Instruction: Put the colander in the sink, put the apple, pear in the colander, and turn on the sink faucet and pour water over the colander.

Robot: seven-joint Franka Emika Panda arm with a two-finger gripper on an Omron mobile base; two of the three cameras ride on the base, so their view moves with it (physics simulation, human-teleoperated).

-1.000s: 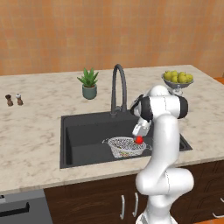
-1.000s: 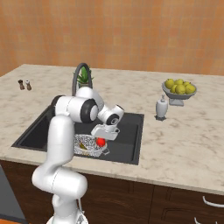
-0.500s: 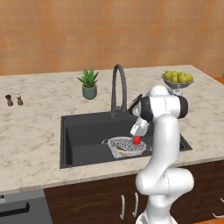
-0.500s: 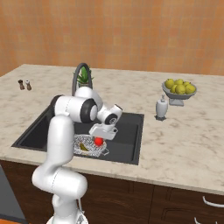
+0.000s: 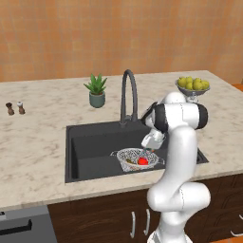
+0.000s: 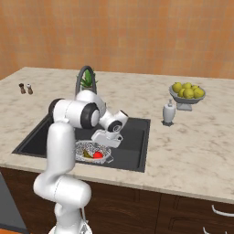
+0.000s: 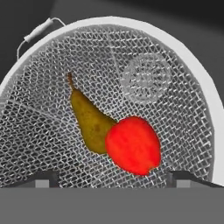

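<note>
The white-grey mesh colander (image 7: 144,78) sits in the dark sink (image 5: 90,142), toward its front right (image 5: 124,156) (image 6: 87,147). Inside it the red apple (image 7: 133,145) lies against the brownish-yellow pear (image 7: 89,120), whose stem points away from the apple. The apple (image 5: 143,161) (image 6: 98,155) also shows from both base cameras. My gripper (image 7: 113,177) hangs just above the colander, open, its fingertips (image 7: 43,177) set wide on either side of the fruit and touching nothing. The hand (image 5: 151,148) (image 6: 107,140) hovers over the colander's right side. The dark gooseneck sink faucet (image 5: 129,92) (image 6: 84,75) rises behind the basin.
A potted plant (image 5: 97,90) stands behind the sink. Salt and pepper shakers (image 5: 15,108) sit far left. A footed bowl of yellow-green fruit (image 5: 192,85) and a white dispenser bottle (image 6: 169,112) stand on the counter to the right.
The jaws have opened wider and the apple has dropped from between the fingers into the colander beside the pear. The arm has barely moved.
</note>
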